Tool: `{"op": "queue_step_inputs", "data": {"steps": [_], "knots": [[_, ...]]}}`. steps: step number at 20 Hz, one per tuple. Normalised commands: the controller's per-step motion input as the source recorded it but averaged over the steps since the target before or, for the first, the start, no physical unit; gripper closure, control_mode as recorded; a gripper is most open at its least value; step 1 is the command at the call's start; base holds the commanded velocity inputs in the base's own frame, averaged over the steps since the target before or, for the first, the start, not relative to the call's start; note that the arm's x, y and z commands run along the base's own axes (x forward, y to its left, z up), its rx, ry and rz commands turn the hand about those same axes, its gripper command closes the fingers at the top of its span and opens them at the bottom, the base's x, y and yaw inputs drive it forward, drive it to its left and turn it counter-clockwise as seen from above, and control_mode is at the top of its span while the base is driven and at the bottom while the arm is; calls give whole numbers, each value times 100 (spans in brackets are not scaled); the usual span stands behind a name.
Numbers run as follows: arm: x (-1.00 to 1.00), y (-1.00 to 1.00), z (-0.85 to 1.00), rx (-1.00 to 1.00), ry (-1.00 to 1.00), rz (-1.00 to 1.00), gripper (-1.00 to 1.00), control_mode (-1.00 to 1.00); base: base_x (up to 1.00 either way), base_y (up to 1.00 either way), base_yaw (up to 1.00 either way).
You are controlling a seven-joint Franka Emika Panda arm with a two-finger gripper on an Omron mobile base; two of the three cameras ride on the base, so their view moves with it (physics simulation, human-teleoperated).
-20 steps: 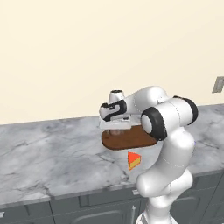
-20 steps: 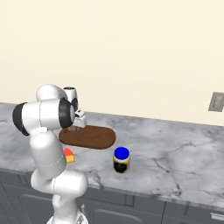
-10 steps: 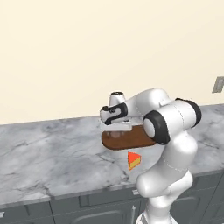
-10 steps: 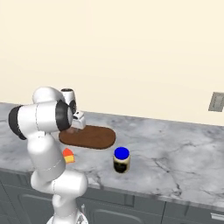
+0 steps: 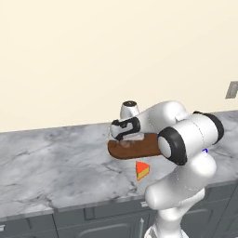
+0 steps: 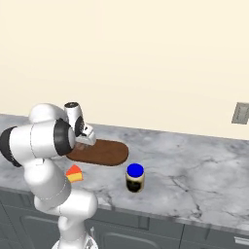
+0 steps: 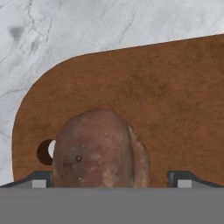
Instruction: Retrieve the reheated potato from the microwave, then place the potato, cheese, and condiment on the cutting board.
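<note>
Hanging low over the cutting board [image 5: 139, 148], the tool [image 5: 124, 139] points down at its left end. From the hand view, the potato [image 7: 98, 151] sits between the two finger tips [image 7: 39, 179], and there is a gap between the right tip and the potato, so the tool looks open; whether the left tip touches the potato I cannot tell. The potato lies on the cutting board [image 7: 144, 100] near its rounded end, just beside the small round hole of the board at 9 o'clock of it.

The cutting board [image 6: 99, 152] lies flat on the grey marble table [image 6: 194, 165]. The cheese [image 5: 142, 170] is on the table, at 6 o'clock of the board in the left base view, near its edge but apart from it. In the right base view the cheese [image 6: 74, 173] shows partly behind the arm. The condiment [image 6: 135, 178] stands upright on the table at about 5 o'clock of the board, near it and not touching.
</note>
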Motion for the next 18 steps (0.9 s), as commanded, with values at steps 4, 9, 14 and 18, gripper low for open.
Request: {"op": "queue_step_inputs", "data": {"steps": [4, 9, 14, 18], "knots": [[-3, 0, 8, 0, -4, 0, -100, -100, 0, 0, 0], [0, 0, 24, 0, 1, 0, -100, -100, 0, 0, 0], [-7, 0, 23, 0, 1, 0, -100, -100, 0, 0, 0], [-25, 0, 23, 0, 1, 0, -100, -100, 0, 0, 0]]}}
